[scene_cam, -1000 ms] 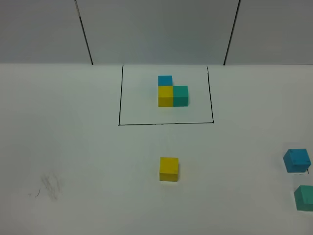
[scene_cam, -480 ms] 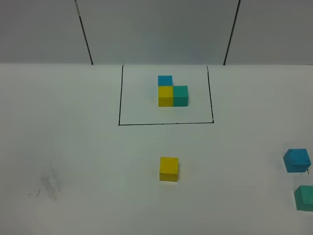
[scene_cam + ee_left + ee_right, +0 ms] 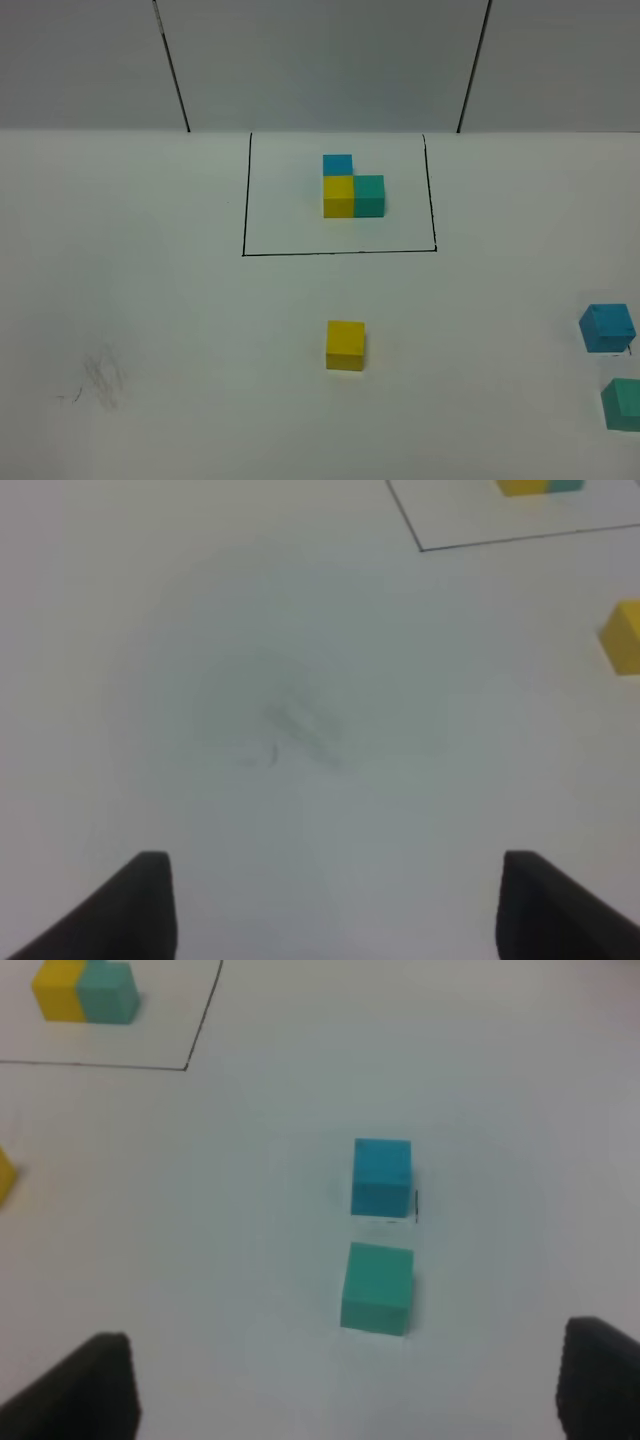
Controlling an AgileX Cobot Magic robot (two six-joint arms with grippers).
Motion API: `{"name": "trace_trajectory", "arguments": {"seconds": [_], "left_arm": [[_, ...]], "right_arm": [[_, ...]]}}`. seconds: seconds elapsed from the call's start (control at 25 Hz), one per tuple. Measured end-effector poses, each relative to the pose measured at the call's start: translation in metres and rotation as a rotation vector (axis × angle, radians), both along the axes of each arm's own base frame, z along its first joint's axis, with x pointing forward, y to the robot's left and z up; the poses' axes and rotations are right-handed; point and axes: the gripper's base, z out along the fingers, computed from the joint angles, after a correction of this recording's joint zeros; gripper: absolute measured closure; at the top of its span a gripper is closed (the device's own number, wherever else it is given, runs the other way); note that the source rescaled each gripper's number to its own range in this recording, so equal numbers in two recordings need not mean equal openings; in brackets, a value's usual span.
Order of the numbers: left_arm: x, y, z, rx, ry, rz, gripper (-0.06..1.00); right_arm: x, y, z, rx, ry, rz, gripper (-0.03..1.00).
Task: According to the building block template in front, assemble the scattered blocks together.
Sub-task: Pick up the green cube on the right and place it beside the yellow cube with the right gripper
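Teal-green cube (image 3: 377, 1287) and sky-blue cube (image 3: 381, 1176) sit just apart ahead of my right pincer (image 3: 345, 1388), tips spread wide, hovering above the table (image 3: 500, 1080). I should drop squarely over one without nudging its neighbour. Yellow cube (image 3: 345, 345) lies outside the framed template (image 3: 353, 190); my left pincer (image 3: 345, 908) hangs likewise spread.

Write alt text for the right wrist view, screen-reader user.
A loose blue cube and a loose green cube sit close but apart on a white table, ahead of the open, empty right gripper. Farther off, a yellow-and-green block cluster sits inside a black line, and a yellow cube is cut off at the frame's edge.
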Motion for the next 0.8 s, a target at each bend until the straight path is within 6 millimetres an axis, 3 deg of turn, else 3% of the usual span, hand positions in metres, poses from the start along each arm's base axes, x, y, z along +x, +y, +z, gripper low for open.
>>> {"name": "trace_trajectory", "arguments": {"seconds": [0.36,0.8], "left_arm": [[0.0002,-0.0006,0.0,0.0,0.0,0.045,0.55],[0.0002,-0.0006,0.0,0.0,0.0,0.045,0.56]], "right_arm": [[0.0,0.0,0.0,0.0,0.0,0.0,0.25],[0.0,0.0,0.0,0.0,0.0,0.0,0.25]]}}
